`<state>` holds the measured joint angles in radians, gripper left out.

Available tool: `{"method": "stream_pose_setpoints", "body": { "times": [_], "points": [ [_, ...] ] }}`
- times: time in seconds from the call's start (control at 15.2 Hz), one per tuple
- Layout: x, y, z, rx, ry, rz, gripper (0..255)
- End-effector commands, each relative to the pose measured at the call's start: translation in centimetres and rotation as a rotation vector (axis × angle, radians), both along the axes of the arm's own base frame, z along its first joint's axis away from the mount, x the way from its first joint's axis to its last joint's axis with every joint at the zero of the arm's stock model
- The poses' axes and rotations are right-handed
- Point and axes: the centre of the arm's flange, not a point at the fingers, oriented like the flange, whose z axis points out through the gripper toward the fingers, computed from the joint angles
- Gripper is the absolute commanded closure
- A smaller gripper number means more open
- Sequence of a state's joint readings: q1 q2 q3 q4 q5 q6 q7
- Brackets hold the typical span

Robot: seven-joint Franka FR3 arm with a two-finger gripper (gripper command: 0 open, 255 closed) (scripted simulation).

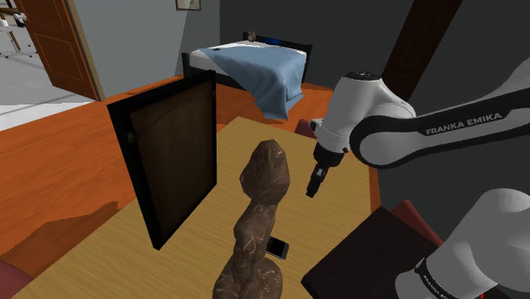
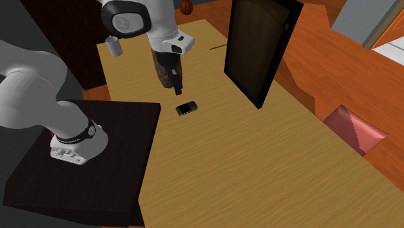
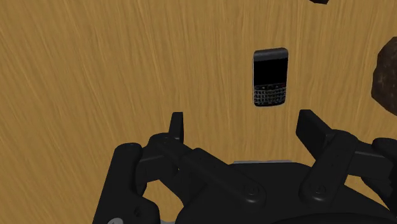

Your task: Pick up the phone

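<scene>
A small black phone (image 3: 270,77) with a keypad lies flat on the wooden table (image 3: 95,76). In the wrist view my gripper (image 3: 243,127) is open, its fingers (image 3: 177,127) wide apart with nothing between them; the phone lies just beyond the fingertips, nearer one finger. From the shoulder view the gripper (image 1: 314,183) hangs above the table, and the phone (image 1: 278,248) lies lower in the picture beside a brown rocky sculpture (image 1: 259,204). In the second exterior view the phone (image 2: 187,108) lies just below the gripper (image 2: 176,84).
A tall dark panel (image 1: 170,157) stands upright on the table at the shoulder view's left. The rocky sculpture (image 2: 160,68) rises close beside the gripper. A grey cup (image 2: 114,45) sits at the table's far corner. My black stand (image 2: 84,155) borders the table. A bed (image 1: 250,72) lies beyond.
</scene>
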<state>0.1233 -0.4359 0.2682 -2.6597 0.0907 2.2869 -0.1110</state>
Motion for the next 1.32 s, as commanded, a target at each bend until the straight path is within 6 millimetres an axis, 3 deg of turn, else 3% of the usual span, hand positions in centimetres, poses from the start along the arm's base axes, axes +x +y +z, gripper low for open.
{"method": "stream_pose_setpoints", "body": {
  "times": [0.0,1.06,1.25],
  "points": [
    [0.2,0.9,-2.3,-0.001,-0.001,0.028,0],
    [1.0,10.2,-21.3,-0.021,0.013,0.249,0],
    [1.0,10.3,-22.4,-0.021,0.013,0.25,0]
  ]
}}
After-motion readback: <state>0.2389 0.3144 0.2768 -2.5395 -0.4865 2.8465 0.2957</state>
